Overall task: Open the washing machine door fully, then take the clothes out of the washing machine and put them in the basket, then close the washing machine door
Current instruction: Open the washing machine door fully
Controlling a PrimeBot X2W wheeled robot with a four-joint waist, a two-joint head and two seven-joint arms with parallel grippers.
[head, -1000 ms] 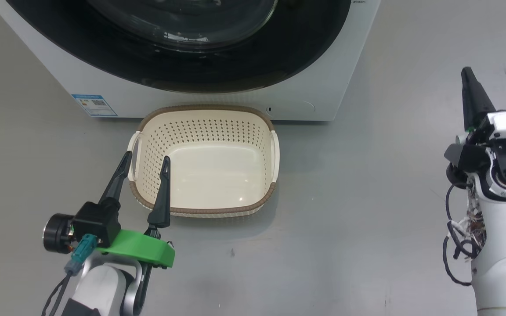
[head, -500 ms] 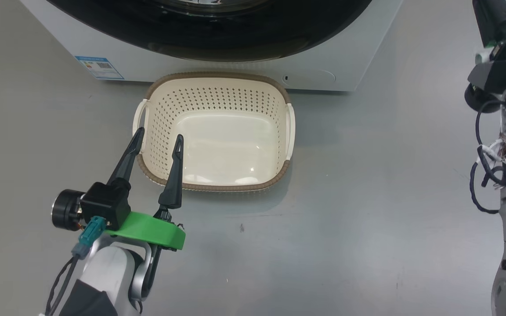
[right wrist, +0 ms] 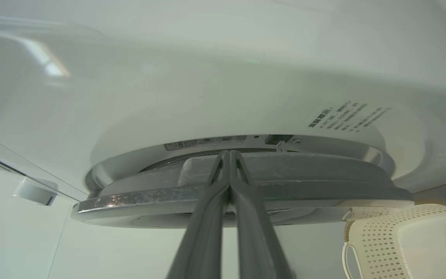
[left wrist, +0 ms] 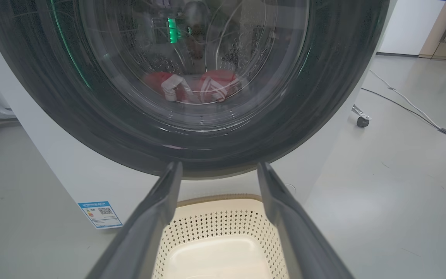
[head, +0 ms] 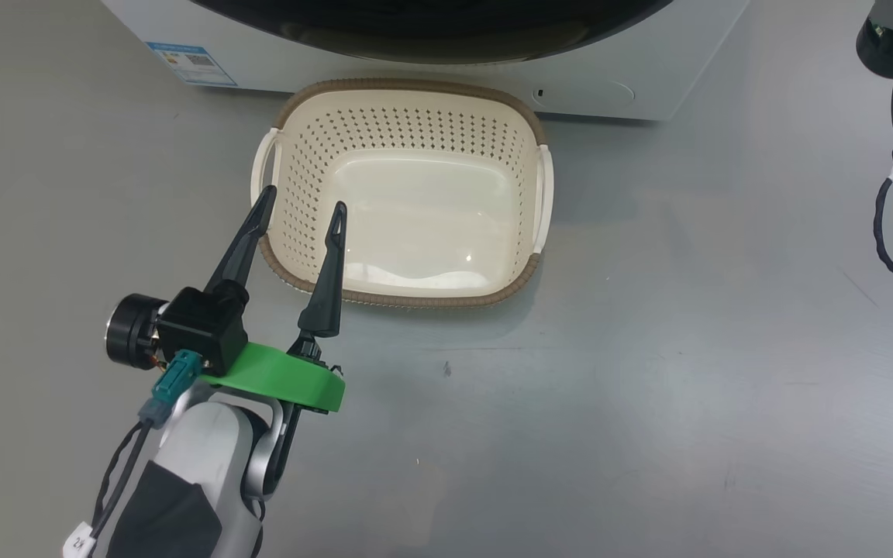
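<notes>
Left tool (head: 303, 199) has its two dark fingers spread wide with nothing between them, hanging over the near left corner of the basket (head: 408, 83). From the left wrist view the left tool (left wrist: 219, 164) points straight at the bottom of the washing machine door (left wrist: 192, 77), with the basket (left wrist: 215, 217) down below between the fingers.

Right tool (right wrist: 229, 154) is pressed together, fingers flat against each other and pinching nothing. Its tips sit right at the rim of the washing machine door (right wrist: 285, 170), where it meets the white front of the washing machine (right wrist: 207, 77). Can't tell if they actually touch it.

Basket is empty, sitting on the grey floor (head: 648, 349) just in front of the washing machine (head: 299, 66), roughly centred under the door. Little blue sticker (head: 191, 63) is on the machine's front, off to the basket's left.

Door looks slightly open. The clothes (left wrist: 192, 87) are inside the drum, red with white stripes, lying low behind the glass and a bit blurry through it. There's a cable (left wrist: 401, 104) running over the floor past the machine's side.
</notes>
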